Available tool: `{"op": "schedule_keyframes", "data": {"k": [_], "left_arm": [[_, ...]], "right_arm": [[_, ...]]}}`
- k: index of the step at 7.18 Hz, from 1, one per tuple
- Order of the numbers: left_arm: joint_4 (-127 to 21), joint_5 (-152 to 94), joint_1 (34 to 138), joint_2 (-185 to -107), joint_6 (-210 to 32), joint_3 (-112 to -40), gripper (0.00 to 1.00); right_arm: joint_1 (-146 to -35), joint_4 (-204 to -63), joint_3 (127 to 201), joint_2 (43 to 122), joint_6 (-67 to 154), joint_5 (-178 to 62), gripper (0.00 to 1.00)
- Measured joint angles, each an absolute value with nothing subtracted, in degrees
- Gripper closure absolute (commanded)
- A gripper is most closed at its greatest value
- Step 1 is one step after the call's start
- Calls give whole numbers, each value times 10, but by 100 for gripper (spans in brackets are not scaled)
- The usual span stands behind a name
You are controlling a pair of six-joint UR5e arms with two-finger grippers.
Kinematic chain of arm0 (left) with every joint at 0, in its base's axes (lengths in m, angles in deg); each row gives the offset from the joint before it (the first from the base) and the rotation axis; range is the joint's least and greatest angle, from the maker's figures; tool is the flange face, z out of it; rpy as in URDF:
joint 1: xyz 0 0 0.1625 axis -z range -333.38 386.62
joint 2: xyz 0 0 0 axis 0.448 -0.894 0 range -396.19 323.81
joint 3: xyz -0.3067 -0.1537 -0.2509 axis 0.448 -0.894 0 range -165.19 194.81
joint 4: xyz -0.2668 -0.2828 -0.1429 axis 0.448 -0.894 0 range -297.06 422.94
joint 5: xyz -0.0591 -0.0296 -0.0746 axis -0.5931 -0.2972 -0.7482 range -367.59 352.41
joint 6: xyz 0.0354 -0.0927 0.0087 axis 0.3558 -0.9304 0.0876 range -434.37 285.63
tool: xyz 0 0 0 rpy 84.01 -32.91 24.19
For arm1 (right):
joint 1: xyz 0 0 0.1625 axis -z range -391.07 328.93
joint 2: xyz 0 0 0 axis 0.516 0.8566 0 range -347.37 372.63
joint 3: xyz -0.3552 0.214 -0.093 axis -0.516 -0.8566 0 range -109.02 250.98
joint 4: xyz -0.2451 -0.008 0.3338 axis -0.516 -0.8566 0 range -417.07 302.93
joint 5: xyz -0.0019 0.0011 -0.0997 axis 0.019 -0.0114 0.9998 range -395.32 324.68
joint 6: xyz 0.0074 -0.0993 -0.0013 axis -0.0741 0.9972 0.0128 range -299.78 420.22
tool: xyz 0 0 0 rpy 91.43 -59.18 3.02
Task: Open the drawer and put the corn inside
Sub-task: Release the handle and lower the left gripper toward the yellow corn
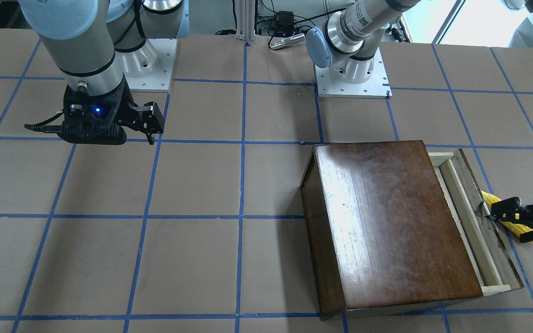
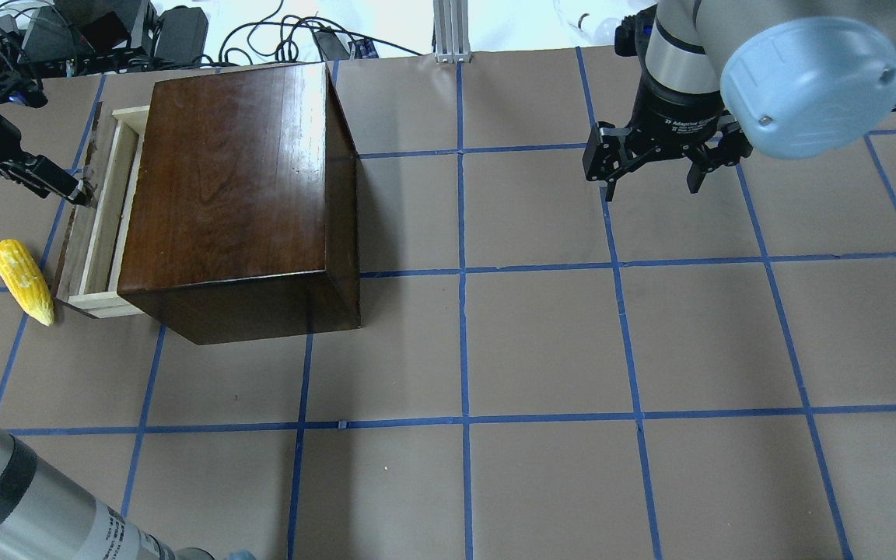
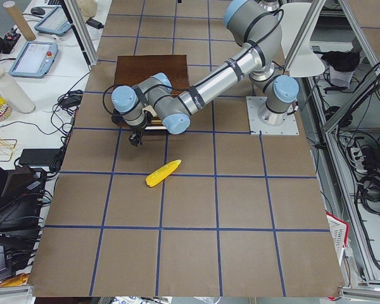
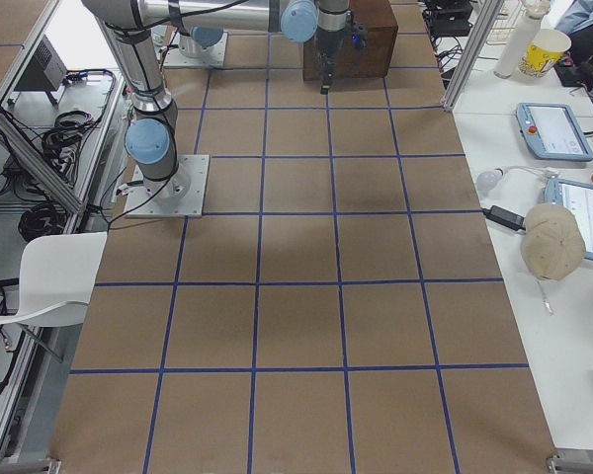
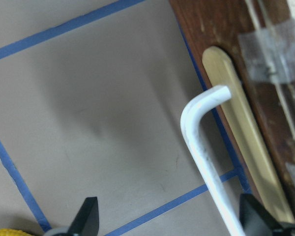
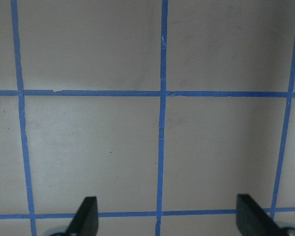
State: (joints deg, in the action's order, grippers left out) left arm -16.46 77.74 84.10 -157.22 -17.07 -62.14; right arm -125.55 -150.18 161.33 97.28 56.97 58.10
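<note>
Where the left gripper (image 2: 75,192) hangs spread at the drawer (image 2: 98,225) front, a white bent-rod handle (image 5: 201,128) runs between its fingertips (image 5: 88,219); contact unclear. Drawer: pale raw wood, scuffed dark panel, partway out of glossy brown box (image 2: 238,179). Corn (image 2: 22,280): bumpy, yellow, tapered, on bench (image 2: 541,334) just beside that gripper, outside drawer. Right gripper (image 2: 650,183): spread, empty, well apart.

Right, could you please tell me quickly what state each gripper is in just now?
Left gripper: open, at the white handle of the drawer, gripping nothing.
Right gripper: open, holding nothing.
</note>
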Motion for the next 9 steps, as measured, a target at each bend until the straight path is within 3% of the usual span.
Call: {"op": "schedule_keyframes", "data": {"k": [9], "left_arm": [[-166,823,805,-1563,-161,-595,1]], "right_arm": [[-1255,-1502,1613,973,570,581,0]]}}
